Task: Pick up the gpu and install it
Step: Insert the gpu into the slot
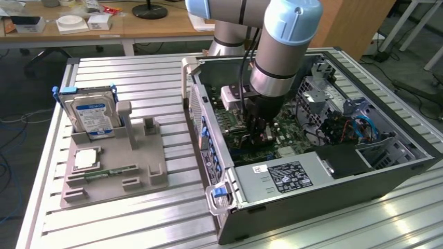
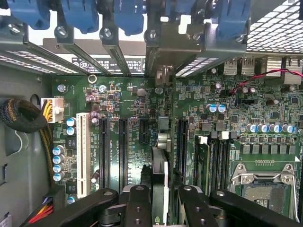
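In the wrist view the gpu [image 2: 160, 165] shows edge-on as a thin upright card between the two black fingers [image 2: 137, 203]. My gripper [image 2: 160, 196] is shut on it. The card hangs just over the green motherboard [image 2: 213, 127], in line with the gap between two long black expansion slots [image 2: 123, 151], and its metal bracket end [image 2: 163, 75] points at the case's rear slot openings. Whether the card touches the board cannot be made out. In the exterior view the gripper [image 1: 258, 129] reaches down inside the open computer case [image 1: 312, 181].
A grey fixture [image 1: 114, 166] on the exterior view's left carries an upright hard drive [image 1: 93, 114], a memory stick [image 1: 111, 171] and a square chip [image 1: 86, 158]. Blue latches [image 2: 128, 14], a white slot [image 2: 82, 153], memory slots [image 2: 213, 161] and the processor socket [image 2: 262, 184] surround the card.
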`<state>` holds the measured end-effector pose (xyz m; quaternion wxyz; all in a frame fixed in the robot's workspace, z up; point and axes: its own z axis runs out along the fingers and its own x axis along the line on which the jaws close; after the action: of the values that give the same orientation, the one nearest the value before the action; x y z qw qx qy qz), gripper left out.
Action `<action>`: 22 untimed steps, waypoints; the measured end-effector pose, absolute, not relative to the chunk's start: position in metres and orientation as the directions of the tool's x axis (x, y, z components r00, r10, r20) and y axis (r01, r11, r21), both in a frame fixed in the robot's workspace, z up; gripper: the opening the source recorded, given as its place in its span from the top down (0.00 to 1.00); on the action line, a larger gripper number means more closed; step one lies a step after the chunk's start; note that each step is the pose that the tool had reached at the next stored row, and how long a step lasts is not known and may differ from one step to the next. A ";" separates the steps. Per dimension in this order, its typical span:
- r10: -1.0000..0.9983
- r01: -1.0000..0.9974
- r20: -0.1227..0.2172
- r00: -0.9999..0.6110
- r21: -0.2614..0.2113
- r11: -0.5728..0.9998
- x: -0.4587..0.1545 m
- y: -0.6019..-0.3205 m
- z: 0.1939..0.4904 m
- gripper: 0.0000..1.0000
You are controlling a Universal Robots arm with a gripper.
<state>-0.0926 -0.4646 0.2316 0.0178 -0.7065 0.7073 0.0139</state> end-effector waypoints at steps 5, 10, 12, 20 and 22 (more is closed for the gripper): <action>-0.999 -1.000 -0.045 -0.001 -0.006 0.001 -0.093 -0.465 0.232 0.74; -0.999 -1.000 -0.045 -0.001 -0.005 0.002 -0.093 -0.464 0.232 0.66; -0.999 -1.000 -0.045 -0.001 -0.006 0.001 -0.093 -0.465 0.233 0.66; -0.999 -1.000 -0.045 -0.001 -0.006 0.001 -0.093 -0.465 0.249 0.66; -0.999 -1.000 -0.045 -0.001 -0.006 0.001 -0.093 -0.465 0.254 0.66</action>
<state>-0.0927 -0.4646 0.2538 0.0179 -0.7065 0.7073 0.0140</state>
